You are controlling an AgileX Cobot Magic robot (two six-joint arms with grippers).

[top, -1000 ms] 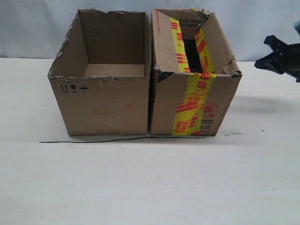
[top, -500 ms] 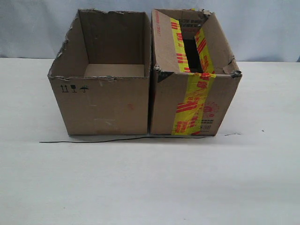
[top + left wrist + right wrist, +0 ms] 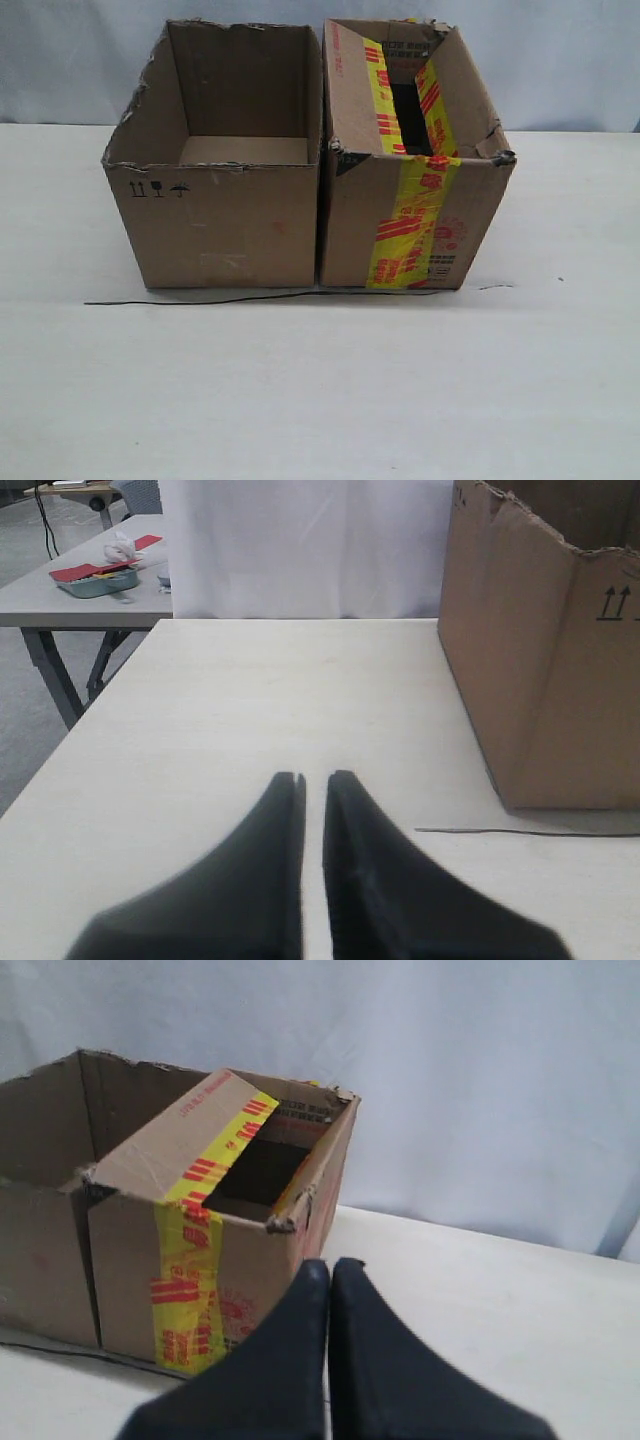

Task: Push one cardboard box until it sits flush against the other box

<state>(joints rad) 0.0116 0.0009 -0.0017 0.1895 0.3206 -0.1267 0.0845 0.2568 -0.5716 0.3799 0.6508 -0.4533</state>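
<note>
The taped cardboard box (image 3: 415, 200) stands toward the far edge of the worktop (image 3: 320, 400), its left wall touching the plain brown box (image 3: 225, 225) along the near vertical seam. The pair sit side by side, both open on top. Yellow tape with red stripes runs down the taped box's front face and over its folded flaps. The plain box has ragged top edges and small black handling symbols on its front.

A thin dark line (image 3: 200, 299) – probably a wire – lies on the worktop along the foot of both boxes.

The left gripper (image 3: 313, 780) hangs over the worktop near its left edge, beside the plain box, its fingers drawn almost together with only a sliver of surface between them. The right gripper (image 3: 330, 1265) is pressed together and empty – it points at the taped box's right wall, apart from it.
</note>
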